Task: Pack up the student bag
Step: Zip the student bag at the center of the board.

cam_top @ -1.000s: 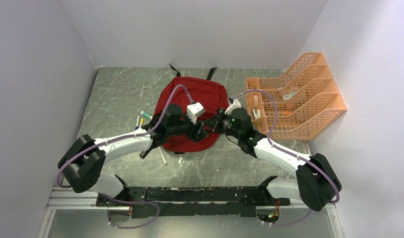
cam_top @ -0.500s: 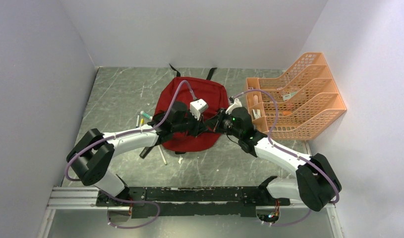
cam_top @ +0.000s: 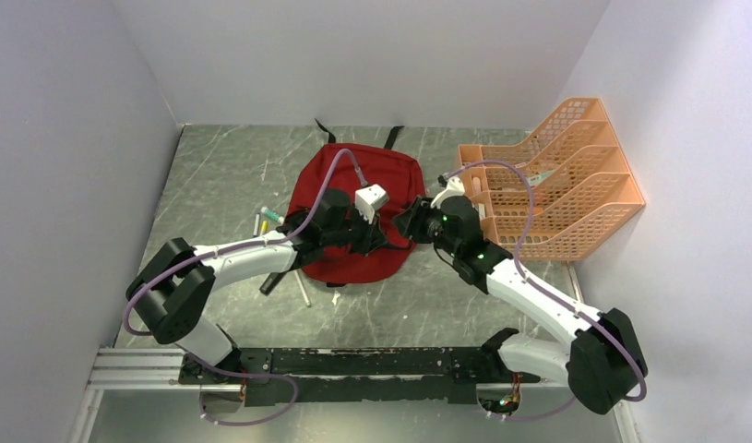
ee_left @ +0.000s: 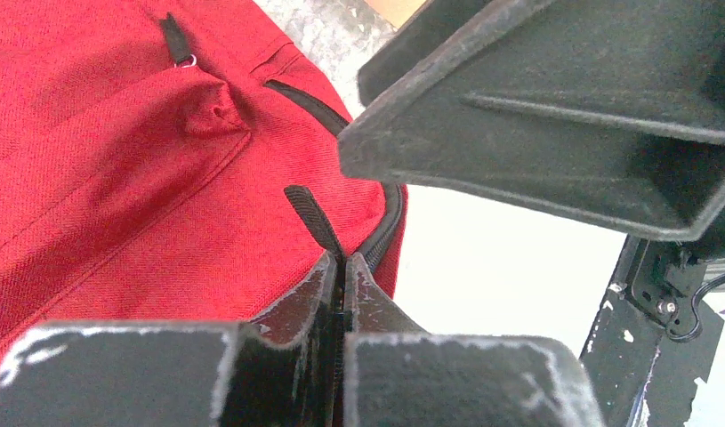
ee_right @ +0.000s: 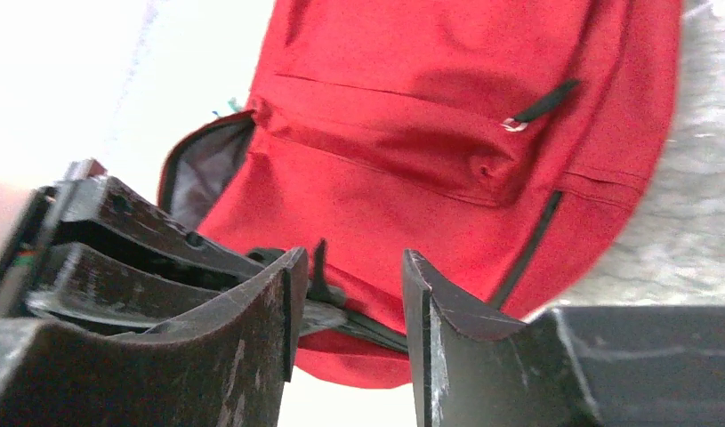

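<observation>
Pinches the black zipper pull [ee_left: 312,218] at four o'clock on the red bag [ee_left: 118,178] in the left claw [ee_left: 343,264], with the right claw [ee_right: 351,260] released just beside.

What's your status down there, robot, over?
Left gripper shut on black zipper pull. Right gripper open, close beside. Student bag flat on table, partly unzipped. Pens lie left of it.

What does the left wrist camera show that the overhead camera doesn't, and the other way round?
Only the left wrist view: the left gripper pinched shut on a black zipper pull. Only the overhead view: most of the orange file organizer, pens left of the student bag, and both arms whole. Both: that red bag.
</observation>
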{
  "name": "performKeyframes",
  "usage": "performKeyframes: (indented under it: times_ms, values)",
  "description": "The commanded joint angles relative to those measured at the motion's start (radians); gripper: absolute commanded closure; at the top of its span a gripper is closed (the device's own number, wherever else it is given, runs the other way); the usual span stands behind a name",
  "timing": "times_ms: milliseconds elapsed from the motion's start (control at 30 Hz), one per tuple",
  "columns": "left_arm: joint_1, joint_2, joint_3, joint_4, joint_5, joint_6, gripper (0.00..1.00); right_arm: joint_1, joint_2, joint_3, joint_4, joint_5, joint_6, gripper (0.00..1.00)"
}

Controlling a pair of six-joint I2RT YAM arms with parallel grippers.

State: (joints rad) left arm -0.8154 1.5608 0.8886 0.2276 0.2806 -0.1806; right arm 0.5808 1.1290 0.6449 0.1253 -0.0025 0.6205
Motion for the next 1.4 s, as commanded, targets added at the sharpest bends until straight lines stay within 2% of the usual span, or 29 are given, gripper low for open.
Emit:
performKeyframes:
  times_ms: [0,100,167,300,467,600,733,933,1167,1267,1367]
  values:
    - [-0.007,-0.024,-0.007,0.055,-0.007,-0.030,0.95,-0.011,-0.050,0.007,-0.122,0.060,-0.135,0.53]
    - [-0.007,-0.035,-0.011,0.064,-0.020,-0.054,0.95,-0.011,-0.088,-0.033,-0.122,0.016,-0.206,0.53]
    - [-0.007,-0.047,-0.016,0.078,-0.021,-0.066,0.95,-0.013,-0.105,-0.043,-0.155,0.026,-0.196,0.52]
    - [-0.007,-0.068,-0.039,0.144,0.046,-0.054,0.95,-0.018,-0.105,-0.013,-0.285,0.146,0.016,0.43]
    - [-0.007,-0.079,-0.051,0.178,0.152,0.002,0.94,-0.021,-0.067,0.001,-0.373,0.141,0.288,0.37]
    - [-0.007,-0.091,-0.050,0.167,0.224,0.067,0.95,-0.030,-0.019,-0.001,-0.393,0.136,0.398,0.28]
    - [-0.008,-0.092,-0.042,0.148,0.286,0.115,0.95,-0.061,0.036,0.002,-0.353,0.101,0.456,0.26]
    - [-0.008,-0.084,-0.029,0.107,0.357,0.165,0.95,-0.122,0.080,-0.035,-0.237,0.013,0.523,0.32]
    - [-0.015,-0.061,0.009,0.045,0.411,0.235,0.95,-0.148,0.134,-0.047,-0.134,-0.088,0.526,0.40]
    - [-0.022,-0.048,0.033,0.009,0.427,0.261,0.95,-0.148,0.168,-0.026,-0.133,-0.109,0.505,0.48]
    - [-0.031,-0.039,0.059,-0.035,0.435,0.290,0.95,-0.154,0.182,-0.017,-0.133,-0.100,0.480,0.62]
